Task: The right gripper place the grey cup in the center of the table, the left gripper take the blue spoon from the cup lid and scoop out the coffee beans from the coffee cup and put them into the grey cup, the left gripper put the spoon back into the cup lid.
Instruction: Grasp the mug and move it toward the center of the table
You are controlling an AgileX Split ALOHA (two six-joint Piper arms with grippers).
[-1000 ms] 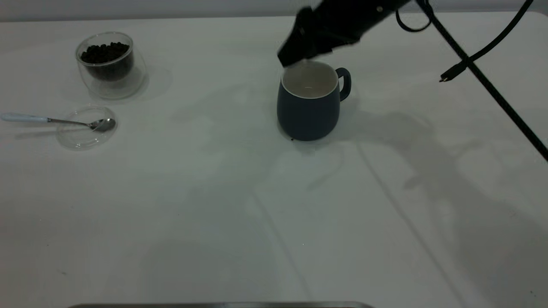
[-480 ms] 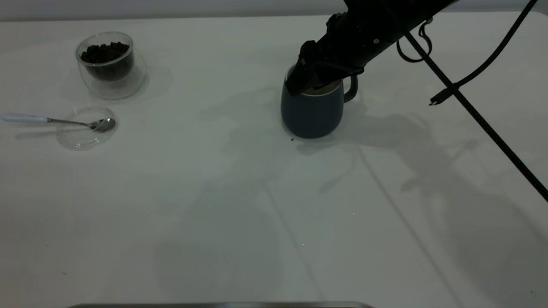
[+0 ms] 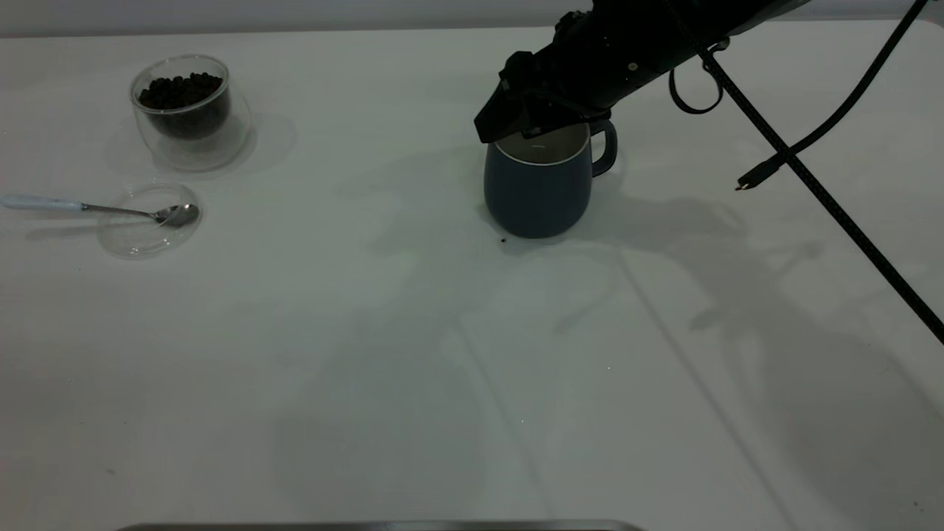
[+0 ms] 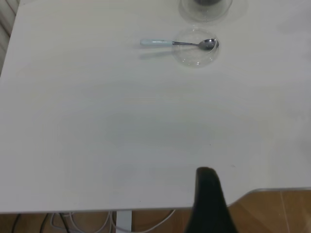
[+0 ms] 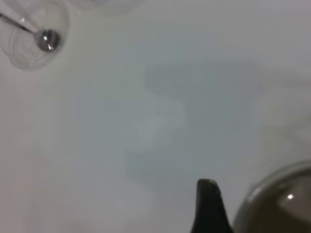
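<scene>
Mug [image 3: 537, 193], the dark blue-grey one, stands mid-tabletop [image 3: 413, 346] well apart from the bean-filled glass cup [image 3: 189, 110], the right gripper [image 3: 516, 125] just over its rim, its jaws' spread seemingly hidden, presumably for placing.
</scene>
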